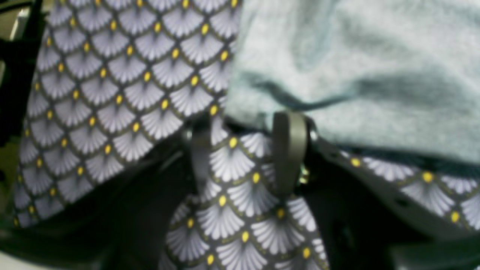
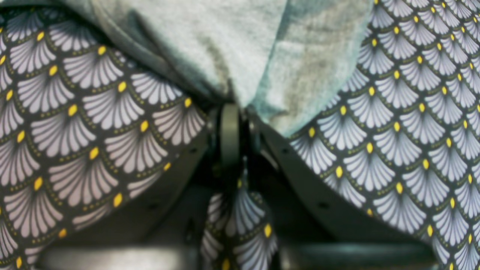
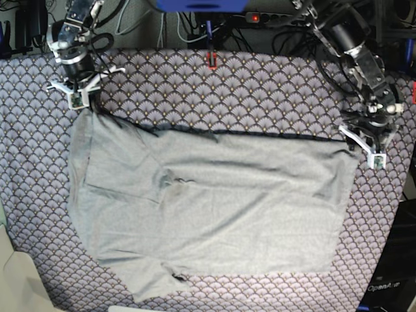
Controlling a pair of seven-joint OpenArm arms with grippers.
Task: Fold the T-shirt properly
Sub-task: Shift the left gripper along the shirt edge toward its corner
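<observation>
The light grey T-shirt [image 3: 214, 201] lies spread flat on the purple scallop-patterned tablecloth [image 3: 214, 84], with a dark edge seam along its far side. At the shirt's far left corner, my right gripper [image 3: 82, 103] is shut on the T-shirt. The right wrist view shows that gripper [image 2: 229, 110] with its jaws together and grey fabric [image 2: 262, 56] bunched at the tips. My left gripper [image 3: 361, 147] is at the far right corner. In the left wrist view it [image 1: 244, 123] stands open, tablecloth showing between its fingers, and one finger [image 1: 288, 150] touches the shirt's edge [image 1: 356, 75].
Cables and dark equipment line the table's back edge, with a small red item [image 3: 211, 60] at the back centre and a blue object [image 3: 201, 5] above it. The tablecloth ends at the left front, where a pale surface [image 3: 19, 283] shows.
</observation>
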